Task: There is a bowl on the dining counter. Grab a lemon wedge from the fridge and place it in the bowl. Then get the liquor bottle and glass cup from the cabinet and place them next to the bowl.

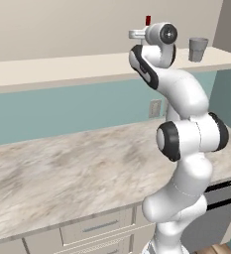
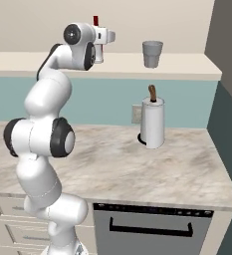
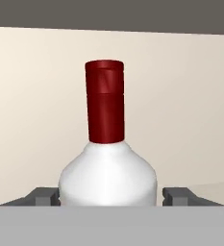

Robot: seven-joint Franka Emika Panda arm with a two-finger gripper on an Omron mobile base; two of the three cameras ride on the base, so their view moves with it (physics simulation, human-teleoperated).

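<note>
In the left base view, a marbled surface (image 1: 62, 168) runs across the lower half, with drawers under its front edge. Above it a teal wall carries an outlet (image 1: 155, 107), and higher up a cream shelf (image 1: 52, 69) spans the frame. The arm rises from the lower right and reaches up to the shelf, its hand level with the shelf top. The red cap of the bottle (image 1: 148, 20) pokes up just behind the hand. To the right, well apart from the bottle, the cup (image 1: 198, 49) stands upright on the same shelf.

In the right base view, the arm climbs from the lower left, and the pincer (image 2: 98, 50) sits at the bottle (image 2: 96, 21), whose cap shows above the hand. The cup (image 2: 152, 54) stands farther right on the shelf (image 2: 187, 67). Below it, a paper towel roll (image 2: 152, 124) on a wooden holder stands on the surface (image 2: 137, 169) near the wall. A dishwasher front with a dark handle sits below the surface edge.

In the hand view, the bottle (image 3: 107, 178) stands upright and centred, its white body between the two fingertips (image 3: 43, 196). The left tip is at the glass; the right one stands just clear. The pincer (image 3: 111, 197) is wide around the bottle, not yet gripping it.
</note>
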